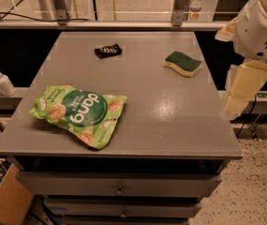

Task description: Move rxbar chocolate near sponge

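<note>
I see a gray surface [170, 125] with a green snack bag [79, 114] on it. The rxbar chocolate [108, 50] lies behind the bag and the sponge [183, 63] back-right of it. The end effector [241, 90] hangs far right of the bag.

**Grey table, three items, arm off to the right**

Table [170, 125]: rxbar chocolate [108, 50] lies flat near the back, left of centre. Sponge [183, 63] sits back right, green side up, well apart from the bar. Green snack bag [79, 114] lies front left. Gripper [232, 108] hangs beside the table's right edge, touching nothing. Pump bottle [3, 81] stands on the left ledge.
</note>
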